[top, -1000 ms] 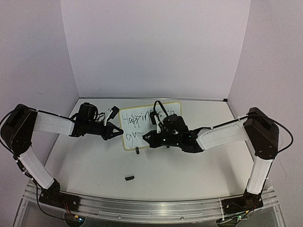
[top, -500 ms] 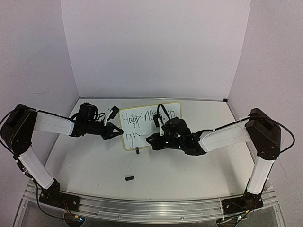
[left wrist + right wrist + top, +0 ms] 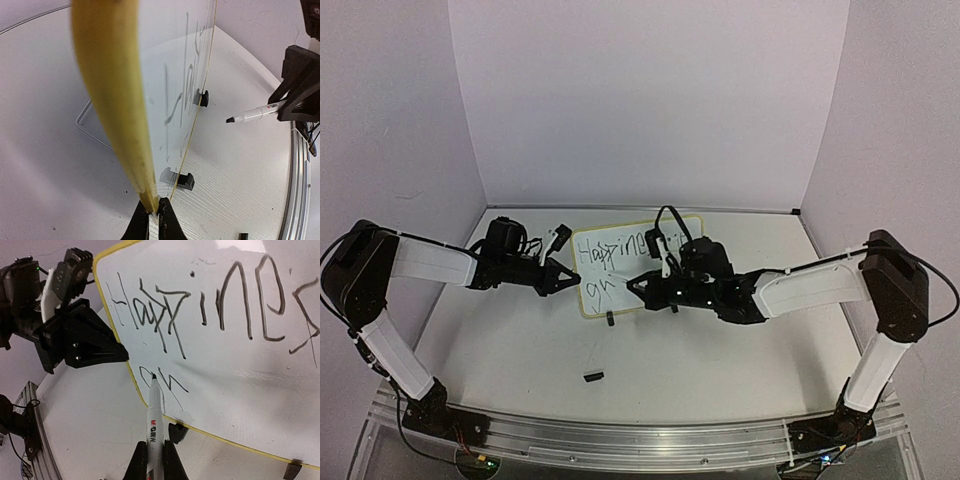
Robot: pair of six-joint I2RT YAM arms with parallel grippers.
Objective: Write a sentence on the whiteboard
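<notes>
Left hand (image 3: pixel 152 205) is pinching the left rim of the board (image 3: pixel 240 370) standing mid-surface (image 3: pixel 670 370), and the right hand (image 3: pixel 155 452) is clenching a marker (image 3: pixel 154 415), tip hovering by the sentence (image 3: pixel 203 312), at its second line.

A white surface (image 3: pixel 720 350) with a faint wood grain fills the floor of the booth. On its bare near part, left of centre, lies a small black oblong piece (image 3: pixel 592 376), flat and alone. A ribbed aluminium rail (image 3: pixel 640 440) runs along the near edge. Pale lavender panels stand at the back (image 3: pixel 650 100), left (image 3: pixel 390 120) and right (image 3: pixel 900 120).
</notes>
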